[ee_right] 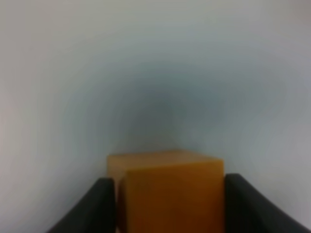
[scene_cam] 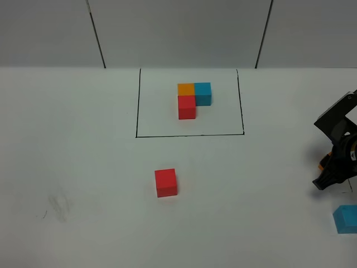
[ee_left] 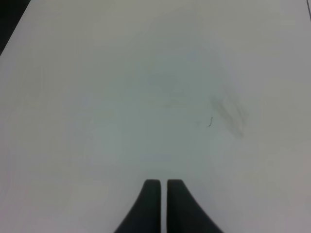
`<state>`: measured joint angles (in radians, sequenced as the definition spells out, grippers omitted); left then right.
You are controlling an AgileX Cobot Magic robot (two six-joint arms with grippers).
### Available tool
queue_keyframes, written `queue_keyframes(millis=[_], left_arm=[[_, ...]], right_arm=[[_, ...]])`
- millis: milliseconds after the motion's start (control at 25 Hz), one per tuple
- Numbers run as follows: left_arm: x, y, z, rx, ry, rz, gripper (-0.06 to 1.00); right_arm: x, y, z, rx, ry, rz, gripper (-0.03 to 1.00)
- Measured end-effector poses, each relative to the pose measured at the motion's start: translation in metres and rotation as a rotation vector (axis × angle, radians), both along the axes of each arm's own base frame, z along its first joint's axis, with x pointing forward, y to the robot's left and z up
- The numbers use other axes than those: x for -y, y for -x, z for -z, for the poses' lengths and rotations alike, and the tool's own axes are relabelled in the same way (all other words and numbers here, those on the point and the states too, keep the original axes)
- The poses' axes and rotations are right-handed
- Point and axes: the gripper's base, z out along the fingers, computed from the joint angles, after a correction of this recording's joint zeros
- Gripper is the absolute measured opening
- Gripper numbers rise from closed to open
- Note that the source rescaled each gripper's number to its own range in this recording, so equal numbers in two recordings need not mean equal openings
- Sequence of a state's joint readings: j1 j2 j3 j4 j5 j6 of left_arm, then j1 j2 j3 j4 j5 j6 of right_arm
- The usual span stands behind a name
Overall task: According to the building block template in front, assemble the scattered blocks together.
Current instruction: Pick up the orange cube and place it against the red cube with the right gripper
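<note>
Orange block (ee_right: 170, 194) is clamped in the right gripper (ee_right: 169, 182), well off to the right of the building block template (scene_cam: 189, 100). Blue block (scene_cam: 346, 219) lies farther right of the template and nearer the camera. Red block (scene_cam: 166, 183) sits alone just in front of the template's black frame, with a clear path between them. Left gripper (ee_left: 164, 183) has its fingers pinched together over a faint smudge (scene_cam: 58, 205), front-left of the template.

Right arm (scene_cam: 336, 120) being shown as black angular links, orange patch (scene_cam: 324, 162) being carried near wrist. Left fingers (ee_left: 148, 208) being shown dark, tapered, smooth-edged. Right fingers (ee_right: 95, 208) being shown dark, rounded at tips, blurred.
</note>
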<state>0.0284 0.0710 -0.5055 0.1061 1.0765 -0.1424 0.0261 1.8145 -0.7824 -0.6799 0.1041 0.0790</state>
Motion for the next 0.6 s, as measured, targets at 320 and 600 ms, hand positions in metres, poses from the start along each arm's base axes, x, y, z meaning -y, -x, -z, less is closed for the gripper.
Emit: queue_keyframes(millis=[320, 600], left_arm=[[0.000, 0.000, 0.000, 0.000, 0.000, 0.000, 0.00], [0.000, 0.000, 0.000, 0.000, 0.000, 0.000, 0.00]], right_arm=[[0.000, 0.000, 0.000, 0.001, -0.013, 0.019, 0.51], [0.001, 0.007, -0.012, -0.016, -0.013, 0.087, 0.50]])
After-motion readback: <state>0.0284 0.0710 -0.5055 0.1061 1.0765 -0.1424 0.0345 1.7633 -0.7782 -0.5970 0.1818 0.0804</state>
